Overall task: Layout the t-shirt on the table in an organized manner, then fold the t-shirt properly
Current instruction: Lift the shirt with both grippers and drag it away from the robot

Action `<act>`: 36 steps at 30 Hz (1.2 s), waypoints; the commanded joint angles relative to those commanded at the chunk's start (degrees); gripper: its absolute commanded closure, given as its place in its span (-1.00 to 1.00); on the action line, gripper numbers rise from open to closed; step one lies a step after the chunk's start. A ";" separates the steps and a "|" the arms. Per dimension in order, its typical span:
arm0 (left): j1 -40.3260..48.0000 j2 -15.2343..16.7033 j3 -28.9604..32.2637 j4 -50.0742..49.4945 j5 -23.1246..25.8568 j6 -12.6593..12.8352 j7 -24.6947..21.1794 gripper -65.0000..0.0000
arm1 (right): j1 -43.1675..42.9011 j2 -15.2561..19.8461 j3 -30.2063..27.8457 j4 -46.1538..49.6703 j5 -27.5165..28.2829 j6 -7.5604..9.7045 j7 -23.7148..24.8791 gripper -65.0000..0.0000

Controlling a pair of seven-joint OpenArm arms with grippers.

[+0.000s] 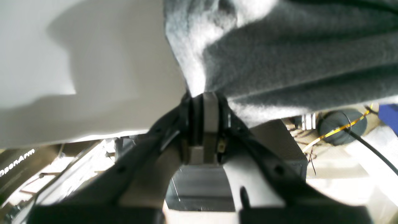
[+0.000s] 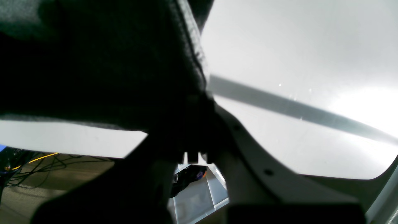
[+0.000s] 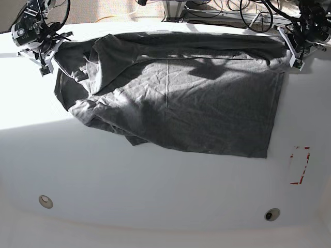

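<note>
- Spread across the far half of the table (image 3: 155,186): the t-shirt (image 3: 196,108), dark grey, wrinkled, far edge stretched between the two arms.
- Bunched and folded over itself toward the right gripper's end, flatter toward the left gripper's end.
- Nearer than the t-shirt's flat corner, a red-tape mark (image 3: 300,165); well nearer still, two grommet holes (image 3: 45,201).
- Left gripper (image 1: 205,102), at the t-shirt's far corner: pads pressed together, pinching the cloth edge, grey knit (image 1: 295,56) fanning out from the pinch.
- Right gripper (image 2: 199,102), at the opposite far corner: deep in shadow, apparently clamped on the hem, dark cloth (image 2: 108,62) draped right from the tips.
</note>
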 joint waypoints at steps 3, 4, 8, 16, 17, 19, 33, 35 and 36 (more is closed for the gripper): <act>0.62 -1.32 0.35 0.00 -0.09 0.00 0.00 0.82 | -1.05 -0.09 0.00 0.00 0.26 0.00 0.00 1.00; 0.62 -1.58 0.35 0.00 -0.09 0.00 0.00 0.78 | -1.32 -0.09 -0.09 0.00 0.53 0.00 0.00 1.00; 0.70 -1.93 0.35 0.00 -0.18 0.00 0.00 0.55 | -1.76 -1.05 -0.35 -0.26 0.18 0.00 0.00 0.98; 0.35 -4.40 0.26 0.35 -0.26 0.00 0.00 -0.02 | -1.76 -1.93 0.00 0.18 -0.09 0.00 -0.09 -0.04; 0.35 -4.40 0.26 0.70 -0.26 0.00 0.00 -0.06 | -1.76 -1.67 0.00 0.18 -0.09 0.00 -0.09 -0.14; 0.09 -5.01 0.18 1.85 -0.26 0.00 0.00 -0.15 | -1.76 -1.49 0.09 0.18 -0.09 0.00 -0.09 -0.42; -5.80 -10.90 -4.84 2.64 -11.16 0.00 0.09 -0.19 | 2.90 0.26 3.60 5.36 0.00 0.00 -0.26 -1.00; -8.70 -10.90 -5.01 2.64 -11.60 0.00 0.09 -0.19 | 5.01 1.32 3.60 5.19 0.00 0.00 -0.35 -1.00; -9.93 -10.90 -5.01 2.55 -11.60 0.00 0.09 -0.19 | 5.80 1.67 3.52 5.19 0.00 0.00 -0.35 -1.00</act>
